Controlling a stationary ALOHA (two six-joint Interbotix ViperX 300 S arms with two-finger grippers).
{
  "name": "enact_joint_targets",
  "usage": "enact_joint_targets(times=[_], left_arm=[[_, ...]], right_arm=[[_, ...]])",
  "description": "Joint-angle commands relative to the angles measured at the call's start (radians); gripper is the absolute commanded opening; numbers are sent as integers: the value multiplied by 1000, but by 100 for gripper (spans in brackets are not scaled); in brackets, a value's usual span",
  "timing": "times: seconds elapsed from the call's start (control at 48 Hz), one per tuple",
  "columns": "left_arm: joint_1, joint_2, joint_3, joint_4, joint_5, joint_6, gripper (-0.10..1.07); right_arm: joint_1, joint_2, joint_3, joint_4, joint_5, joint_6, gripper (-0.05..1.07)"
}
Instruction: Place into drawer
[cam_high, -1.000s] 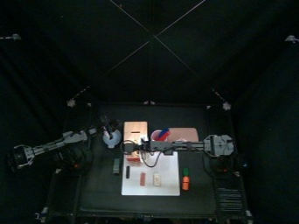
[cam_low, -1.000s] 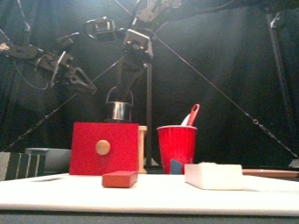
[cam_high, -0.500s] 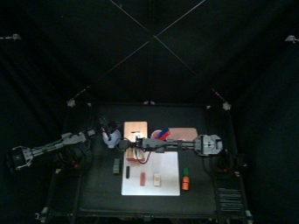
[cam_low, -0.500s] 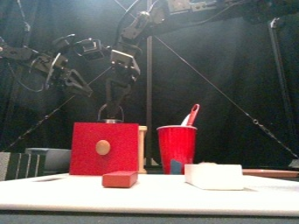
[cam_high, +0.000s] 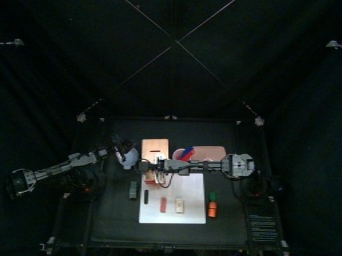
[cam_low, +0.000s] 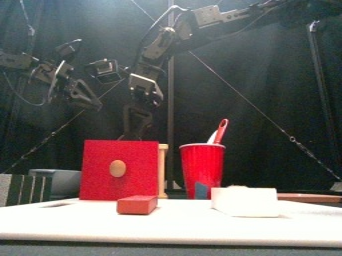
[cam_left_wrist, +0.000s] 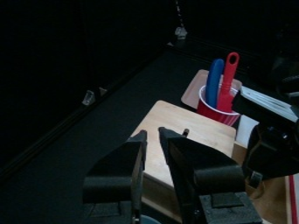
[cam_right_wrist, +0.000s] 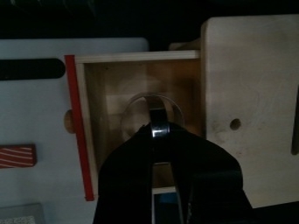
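The drawer (cam_right_wrist: 117, 92) of light wood is pulled out of its box (cam_right_wrist: 247, 79), with its red front (cam_right_wrist: 77, 131) toward the white mat. My right gripper (cam_right_wrist: 156, 131) hangs over the open tray, shut on a small shiny metal piece (cam_right_wrist: 158, 130). In the front view the right gripper (cam_low: 134, 128) sits just above the red drawer front (cam_low: 118, 170). From above, the drawer (cam_high: 151, 147) lies mid-table with the right gripper (cam_high: 160, 166) over it. My left gripper (cam_left_wrist: 153, 140) is raised behind the box, with its jaws close together and nothing between them.
A red cup (cam_low: 202, 170) holding red and blue utensils stands right of the drawer. A dark-red block (cam_low: 136, 205) and a white block (cam_low: 245, 201) lie near the front edge. Small items rest on the white mat (cam_high: 181, 190), an orange marker just right of it.
The right gripper has come down and slightly left with the metal piece, from well above the drawer to just over it. The left arm has shifted a little.
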Motion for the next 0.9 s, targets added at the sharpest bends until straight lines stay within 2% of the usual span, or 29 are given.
enact_joint_targets(times=[0.0, 0.292, 0.562, 0.875], left_arm=[[3, 0, -14, -5, -3, 0, 63], [3, -2, -11, -9, -5, 0, 63], [3, -2, -5, -9, -5, 0, 63], [3, 0, 0, -18, -5, 0, 63]], right_arm=[[-12, -20, -5, 5, -12, 0, 49], [-21, 0, -3, 17, -40, 5, 53], [-29, 3, 2, 43, -49, 3, 70], [-29, -15, 2, 37, -21, 9, 70]])
